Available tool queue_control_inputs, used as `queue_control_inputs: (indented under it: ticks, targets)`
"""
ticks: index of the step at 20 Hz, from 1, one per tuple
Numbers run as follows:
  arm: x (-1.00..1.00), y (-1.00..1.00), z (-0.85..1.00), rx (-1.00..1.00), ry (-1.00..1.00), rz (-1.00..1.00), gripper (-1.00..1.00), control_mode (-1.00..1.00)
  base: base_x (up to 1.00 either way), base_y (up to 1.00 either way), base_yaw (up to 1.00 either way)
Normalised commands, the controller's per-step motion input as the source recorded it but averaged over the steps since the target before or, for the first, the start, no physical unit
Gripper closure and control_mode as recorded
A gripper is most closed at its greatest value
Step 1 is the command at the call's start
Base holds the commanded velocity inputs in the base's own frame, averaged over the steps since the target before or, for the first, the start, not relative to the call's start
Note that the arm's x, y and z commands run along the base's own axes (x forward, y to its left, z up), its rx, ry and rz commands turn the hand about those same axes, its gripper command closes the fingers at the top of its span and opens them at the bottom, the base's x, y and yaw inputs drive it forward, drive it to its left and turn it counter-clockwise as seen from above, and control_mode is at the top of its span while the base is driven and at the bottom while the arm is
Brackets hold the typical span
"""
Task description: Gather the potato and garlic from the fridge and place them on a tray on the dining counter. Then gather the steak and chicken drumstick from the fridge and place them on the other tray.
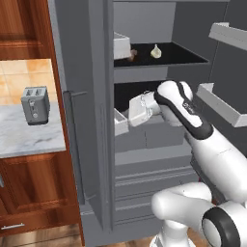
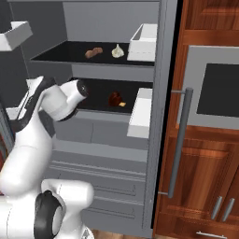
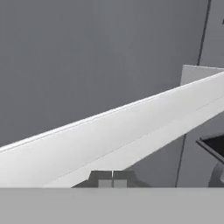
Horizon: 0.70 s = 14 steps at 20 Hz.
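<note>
The fridge (image 1: 144, 159) stands open. On its upper shelf lie the off-white garlic (image 1: 155, 51) (image 2: 118, 51) and the brown potato (image 2: 94, 52), which a white door bin half hides in the left base view (image 1: 132, 54). A dark red steak (image 2: 114, 99) rests on the lower shelf with a small tan piece beside it, too small to name. My arm reaches in at lower-shelf height. My gripper (image 3: 112, 180) is shut with nothing in it, close against the slanting white rim of a door bin (image 3: 113, 131).
White door bins (image 2: 140, 112) (image 1: 219, 103) jut from both open doors on either side of the arm. A toaster (image 1: 34, 103) stands on the marble wall counter (image 1: 29, 137) to the left. Wood cabinets and a built-in oven (image 2: 217, 88) flank the fridge on the right.
</note>
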Motion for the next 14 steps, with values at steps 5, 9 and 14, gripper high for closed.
queue_control_inputs:
  ticks: [5, 9, 14]
  targets:
    - [-0.51, 0.98, 0.0, 0.01, -0.11, -0.01, 1.0, -1.0, 0.0, 0.0, 0.0]
    - [0.35, 0.04, 0.0, 0.15, 0.21, -0.02, 1.0, -1.0, 0.0, 0.0, 0.0]
    - [0.12, -0.52, 0.16, 0.12, 0.29, -0.01, 1.0, -1.0, 0.0, 0.0, 0.0]
